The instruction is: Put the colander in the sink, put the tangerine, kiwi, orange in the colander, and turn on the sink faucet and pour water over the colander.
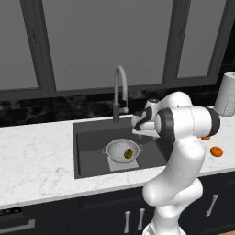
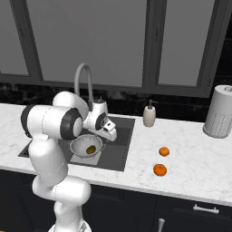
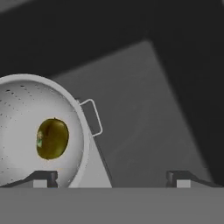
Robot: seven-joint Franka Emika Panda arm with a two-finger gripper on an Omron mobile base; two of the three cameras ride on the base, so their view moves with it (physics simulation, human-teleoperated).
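Where it sits in sink [image 1: 87,142], shiny perforated colander [image 1: 122,151] holds olive-green kiwi [image 3: 52,138].

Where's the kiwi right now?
The kiwi lies inside the colander, which sits in the sink below the sink faucet; in the hand view it's at the left.
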